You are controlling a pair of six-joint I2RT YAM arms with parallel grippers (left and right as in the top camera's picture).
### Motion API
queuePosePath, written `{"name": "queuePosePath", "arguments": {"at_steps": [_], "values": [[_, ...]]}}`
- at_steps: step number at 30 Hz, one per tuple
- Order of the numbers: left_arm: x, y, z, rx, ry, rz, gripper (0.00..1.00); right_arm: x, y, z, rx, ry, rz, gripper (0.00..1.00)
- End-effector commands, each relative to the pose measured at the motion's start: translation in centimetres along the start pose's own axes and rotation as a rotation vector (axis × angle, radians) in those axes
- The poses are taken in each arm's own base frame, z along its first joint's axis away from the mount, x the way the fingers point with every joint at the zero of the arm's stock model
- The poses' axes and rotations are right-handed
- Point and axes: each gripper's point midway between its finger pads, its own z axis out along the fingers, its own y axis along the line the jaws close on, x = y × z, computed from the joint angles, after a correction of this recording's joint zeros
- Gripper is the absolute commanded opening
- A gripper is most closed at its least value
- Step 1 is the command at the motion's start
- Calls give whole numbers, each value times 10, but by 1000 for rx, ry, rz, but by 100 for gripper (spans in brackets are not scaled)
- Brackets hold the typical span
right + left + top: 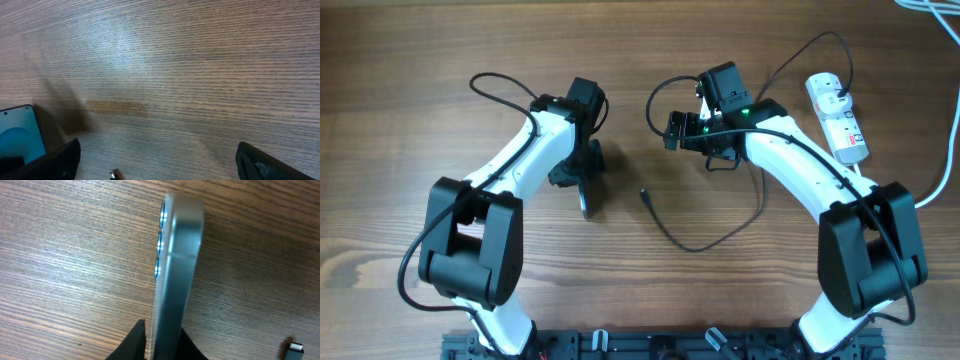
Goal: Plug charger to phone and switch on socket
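Observation:
The phone (175, 270) stands on its long edge on the table, its camera lenses facing left and its pale metal side up. My left gripper (162, 345) is shut on its near end, one black finger on each face. From overhead the phone (586, 200) is a thin sliver below that gripper (582, 178). The charger's metal-tipped plug (645, 195) lies loose on the wood to the phone's right, also seen as the plug (295, 348) in the left wrist view and the plug (116, 174) in the right. My right gripper (673, 130) (160, 167) hangs open and empty above the table. The socket (838, 118) lies at the back right.
The black charger cable (705, 240) loops across the middle of the table and runs up to the white adapter (836, 100) on the socket. A thick white cord (950, 150) trails along the right edge. The phone's lit screen (17, 137) shows at the right wrist view's left edge.

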Motion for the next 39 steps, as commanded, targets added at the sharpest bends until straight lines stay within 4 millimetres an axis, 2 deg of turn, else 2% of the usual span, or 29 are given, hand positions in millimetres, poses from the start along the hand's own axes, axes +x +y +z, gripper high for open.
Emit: {"name": "queuePosePath", "arguments": {"at_steps": [1,7,13,18,20,22,23,25,26,27,29,31,34,37,39], "values": [[-3,-1,-1,5,1,-51,15,1,-6,6,24,8,-9,100],[-2,-1,10,13,-9,-66,16,2,-6,6,25,10,-8,100],[-6,-3,10,23,-23,-67,16,2,-6,6,25,10,-8,100],[-3,-6,10,38,-9,-66,4,2,-6,6,25,10,-9,100],[-3,-13,8,101,11,-58,4,2,-6,6,26,10,-8,100],[-9,-29,-6,291,45,-29,4,2,-6,6,26,11,-14,100],[-14,-47,-26,516,72,14,4,2,-6,6,25,11,-35,100],[-21,-69,-68,879,92,102,4,3,-7,6,27,17,-34,100],[-28,-70,-89,1032,80,127,4,5,-5,6,17,25,-36,100],[-40,-63,-116,1213,31,168,4,9,0,6,-13,47,-35,100],[-50,-52,-133,1319,-39,215,4,15,9,6,-58,74,-48,100],[-54,-40,-148,1413,-131,300,4,23,18,6,-83,94,-159,99],[-55,-36,-150,1429,-194,363,4,45,32,8,-88,142,-307,94],[-61,-37,-152,1426,-244,399,4,68,51,11,-105,174,-498,80],[-66,-37,-147,1397,-263,403,4,83,66,13,-122,187,-616,63]]}}
